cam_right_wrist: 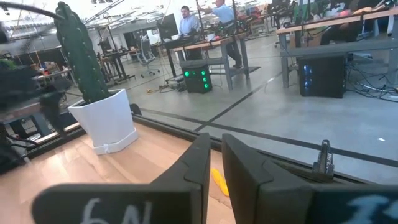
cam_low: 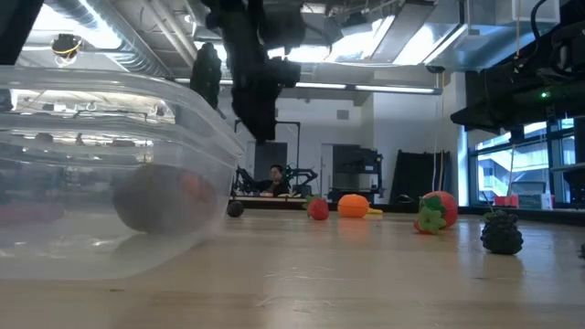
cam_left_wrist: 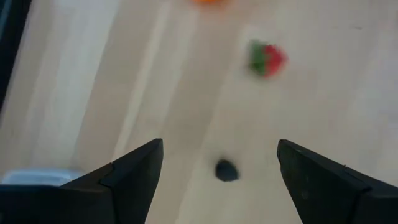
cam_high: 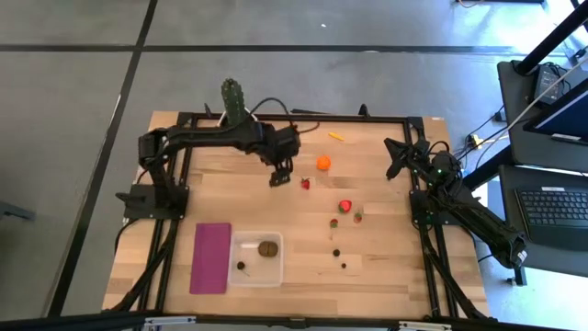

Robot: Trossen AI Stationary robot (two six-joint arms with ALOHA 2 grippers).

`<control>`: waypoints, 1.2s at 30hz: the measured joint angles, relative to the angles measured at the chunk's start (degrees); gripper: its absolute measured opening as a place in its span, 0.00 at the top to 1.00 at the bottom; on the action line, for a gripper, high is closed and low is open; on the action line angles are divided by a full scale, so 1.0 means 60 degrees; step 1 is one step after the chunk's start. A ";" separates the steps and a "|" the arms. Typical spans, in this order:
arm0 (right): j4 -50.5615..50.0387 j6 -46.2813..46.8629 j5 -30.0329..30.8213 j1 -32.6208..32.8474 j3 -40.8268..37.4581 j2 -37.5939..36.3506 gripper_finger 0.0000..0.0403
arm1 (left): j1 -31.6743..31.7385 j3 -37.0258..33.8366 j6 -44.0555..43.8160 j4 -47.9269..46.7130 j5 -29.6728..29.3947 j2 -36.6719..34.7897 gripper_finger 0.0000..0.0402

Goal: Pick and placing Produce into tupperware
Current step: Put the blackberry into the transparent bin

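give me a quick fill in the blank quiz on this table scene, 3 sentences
1. The brown kiwi lies inside the clear ____.
2. The left gripper hangs with its jaws ____ above the wood, near a small strawberry.
3. The magenta rectangle lies beside the tupperware, on the side toward the ____ arm.

Missing words: tupperware; open; left

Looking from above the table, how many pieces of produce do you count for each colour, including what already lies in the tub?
Orange ball: 1
Red pieces: 4
Brown kiwi: 1
Yellow piece: 1
Dark berries: 4
Total: 11
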 joint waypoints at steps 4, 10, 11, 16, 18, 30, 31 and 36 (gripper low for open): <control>0.0000 -0.0051 0.0000 0.0003 0.0000 0.0000 0.89 | 0.0328 0.0000 -0.1324 -0.0015 -0.0088 0.0440 0.23; 0.0000 -0.0051 0.0000 0.0003 0.0000 0.0004 0.89 | 0.0359 0.0000 -0.3355 -0.0560 -0.0756 0.0832 0.23; 0.0000 -0.0058 0.0000 0.0003 0.0000 0.0004 0.89 | 0.0341 0.0000 -0.3669 -0.0586 -0.0761 0.0878 0.23; 0.0000 -0.0076 0.0000 0.0003 0.0000 0.0004 0.89 | 0.0122 -0.0141 -0.4757 -0.0824 -0.0806 0.1087 0.23; 0.0000 -0.0076 0.0004 0.0003 0.0000 0.0007 0.89 | 0.0033 -0.0287 -0.4861 -0.0835 -0.0812 0.1173 0.23; -0.0007 -0.0237 0.0168 -0.0021 0.0000 0.0149 0.89 | -0.0212 -0.1422 -0.5426 0.0450 0.0002 0.1371 0.23; -0.0007 -0.0237 0.0168 -0.0019 0.0000 0.0150 0.89 | -0.0216 -0.1478 -0.5493 0.0530 0.0057 0.1371 0.23; 0.0008 -0.0230 0.0168 -0.0019 0.0000 0.0149 0.89 | -0.0227 -0.1894 -0.5601 0.1010 0.0058 0.1371 0.23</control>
